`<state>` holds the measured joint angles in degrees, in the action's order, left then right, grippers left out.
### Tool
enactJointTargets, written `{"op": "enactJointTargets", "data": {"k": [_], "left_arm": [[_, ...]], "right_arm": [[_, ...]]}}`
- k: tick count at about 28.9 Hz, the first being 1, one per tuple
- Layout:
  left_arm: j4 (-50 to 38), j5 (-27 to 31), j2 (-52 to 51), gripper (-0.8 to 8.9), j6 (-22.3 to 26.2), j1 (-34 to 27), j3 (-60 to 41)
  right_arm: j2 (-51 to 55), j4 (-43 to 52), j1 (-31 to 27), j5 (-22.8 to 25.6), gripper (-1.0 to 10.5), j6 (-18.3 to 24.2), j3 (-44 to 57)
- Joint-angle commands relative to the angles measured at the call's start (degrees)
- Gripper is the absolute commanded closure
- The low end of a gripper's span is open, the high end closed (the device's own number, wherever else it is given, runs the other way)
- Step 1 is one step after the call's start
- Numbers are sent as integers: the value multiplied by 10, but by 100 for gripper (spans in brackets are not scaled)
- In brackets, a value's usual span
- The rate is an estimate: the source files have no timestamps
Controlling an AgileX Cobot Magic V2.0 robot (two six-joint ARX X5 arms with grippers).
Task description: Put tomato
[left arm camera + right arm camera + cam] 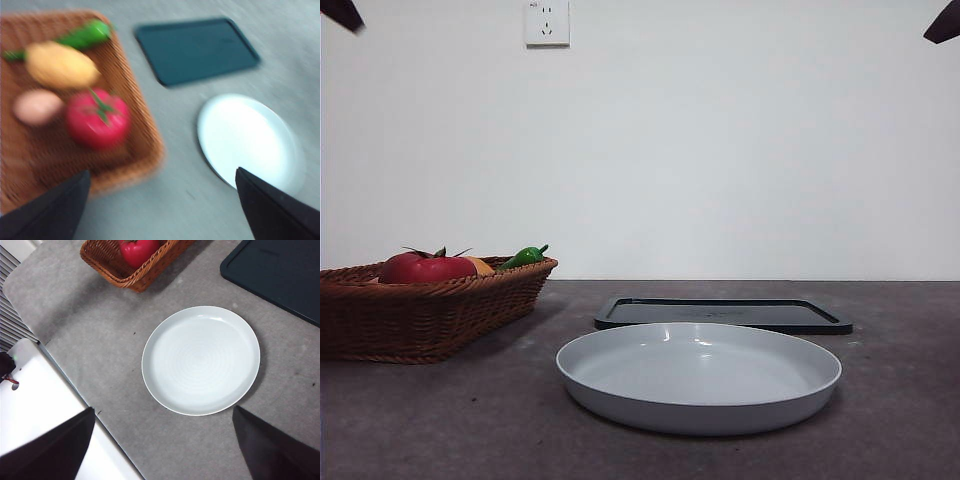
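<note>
The red tomato [425,267] with its green stem lies in a brown wicker basket [430,315] at the table's left; it also shows in the blurred left wrist view [98,118] and at the edge of the right wrist view [138,250]. My left gripper [160,210] hovers high above the basket's edge, open and holding nothing. My right gripper [162,445] hangs high over the white plate [201,360], open and empty as well. In the front view both arms show only as black tips at the top corners.
The basket also holds an orange round fruit [61,65], a green pepper [82,35] and a pale egg-like item [36,106]. The white plate [698,375] sits front centre. A dark flat tray [723,314] lies behind it. A wall socket [547,22] is on the back wall.
</note>
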<state>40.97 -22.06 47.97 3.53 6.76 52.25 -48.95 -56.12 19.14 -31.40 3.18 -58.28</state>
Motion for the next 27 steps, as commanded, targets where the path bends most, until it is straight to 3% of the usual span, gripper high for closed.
{"op": "enactJointTargets", "data": {"k": [1, 13, 27], "left_arm": [[-46, 7, 34, 345, 3, 1, 12], [-191, 30, 211, 345, 51, 1, 12], [-266, 30, 348, 345, 86, 19, 12]], "right_arm": [[-4, 4, 3, -1, 508, 5, -11], [-4, 4, 3, -1, 509, 4, -11], [-4, 3, 3, -1, 509, 3, -11]]}}
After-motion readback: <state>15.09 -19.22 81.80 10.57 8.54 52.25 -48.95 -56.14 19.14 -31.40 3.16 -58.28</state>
